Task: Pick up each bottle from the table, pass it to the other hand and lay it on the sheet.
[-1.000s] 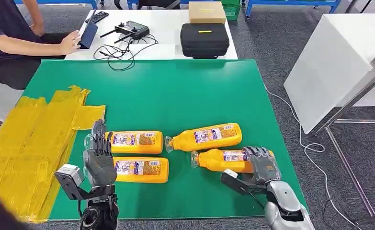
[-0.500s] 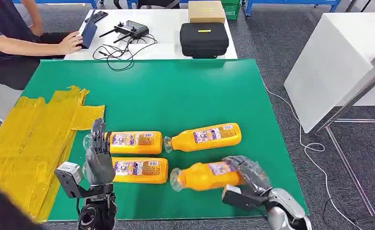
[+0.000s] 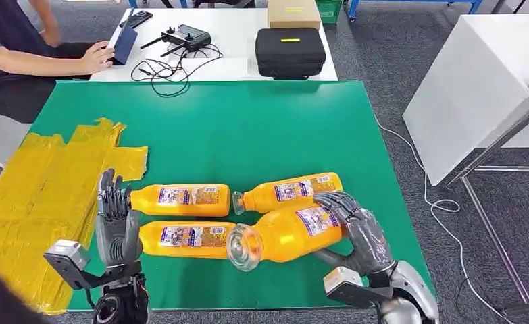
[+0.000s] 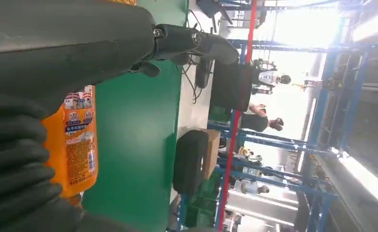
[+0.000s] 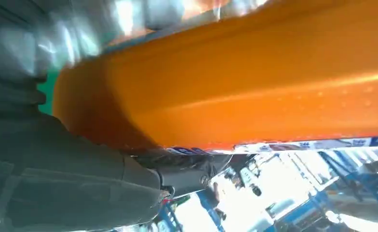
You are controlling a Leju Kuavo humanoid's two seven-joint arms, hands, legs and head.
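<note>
The right hand (image 3: 355, 233) grips an orange bottle (image 3: 285, 235) around its base end, holding it above the green tabletop (image 3: 248, 128) with the clear cap end pointing toward the robot's left. The left hand (image 3: 116, 219) is raised near the tabletop's front left, fingers spread and holding nothing. Three more orange bottles lie on their sides on the green surface: one (image 3: 180, 200) just beside the left hand, one (image 3: 184, 239) nearer the front edge, and one (image 3: 290, 192) behind the lifted bottle. Each has a printed label of blue, white and orange. A crumpled yellow sheet (image 3: 38, 196) covers the tabletop's left side. Beyond stands a white table (image 3: 238, 40) carrying a black case (image 3: 289, 52), a cardboard box (image 3: 293, 12), a controller with cables (image 3: 184, 37), and a seated person's arm (image 3: 45, 61). The floor (image 3: 383, 61) is grey carpet.
</note>
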